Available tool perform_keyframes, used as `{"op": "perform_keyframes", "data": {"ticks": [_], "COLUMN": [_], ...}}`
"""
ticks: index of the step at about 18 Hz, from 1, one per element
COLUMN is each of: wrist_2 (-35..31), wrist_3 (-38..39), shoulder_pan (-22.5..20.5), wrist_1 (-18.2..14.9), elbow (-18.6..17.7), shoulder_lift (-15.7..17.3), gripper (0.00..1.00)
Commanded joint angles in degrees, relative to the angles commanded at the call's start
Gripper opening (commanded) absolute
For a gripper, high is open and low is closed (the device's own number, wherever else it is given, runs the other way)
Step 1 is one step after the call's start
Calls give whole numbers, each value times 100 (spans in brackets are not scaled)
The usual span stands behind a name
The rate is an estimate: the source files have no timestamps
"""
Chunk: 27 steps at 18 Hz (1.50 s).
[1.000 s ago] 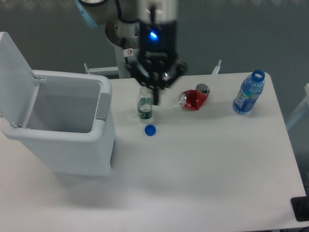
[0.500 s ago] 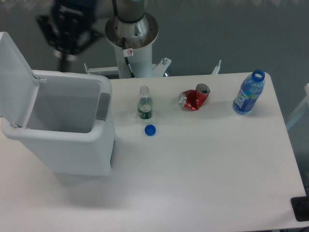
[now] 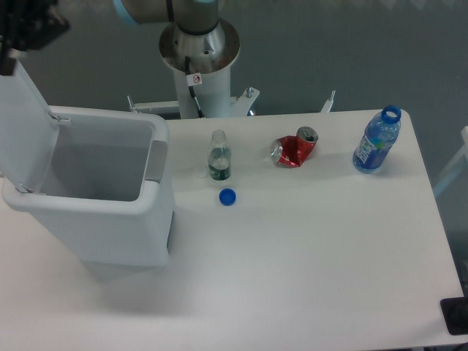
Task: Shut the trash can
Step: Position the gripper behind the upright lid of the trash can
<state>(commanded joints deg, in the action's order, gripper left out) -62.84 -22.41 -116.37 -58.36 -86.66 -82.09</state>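
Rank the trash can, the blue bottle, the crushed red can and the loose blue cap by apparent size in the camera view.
1. trash can
2. blue bottle
3. crushed red can, somewhat smaller than the bottle
4. blue cap

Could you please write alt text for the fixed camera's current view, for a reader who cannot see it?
A large white trash can stands open at the left of a white table, its lid raised, with the robot's dark gripper at the lid's top edge. Further right sit a small uncapped bottle, a blue cap, a crushed red can and a blue bottle.
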Motion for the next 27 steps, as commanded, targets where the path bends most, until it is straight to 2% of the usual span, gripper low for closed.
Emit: {"op": "perform_keyframes", "data": {"ticks": [7, 9, 13, 19, 27], "wrist_2": [-149, -272, -386, -738, -1273], "wrist_3": [-36, -44, -79, -79, -62], "shoulder_pan": [272, 299, 317, 396, 378], "wrist_1": [-96, -245, -272, -641, -712], "elbow": [-70, -62, -62, -70, -9], "shoulder_lift": [-18, -18, -18, -18, 17], "gripper": [0, 0, 0, 0, 0]}}
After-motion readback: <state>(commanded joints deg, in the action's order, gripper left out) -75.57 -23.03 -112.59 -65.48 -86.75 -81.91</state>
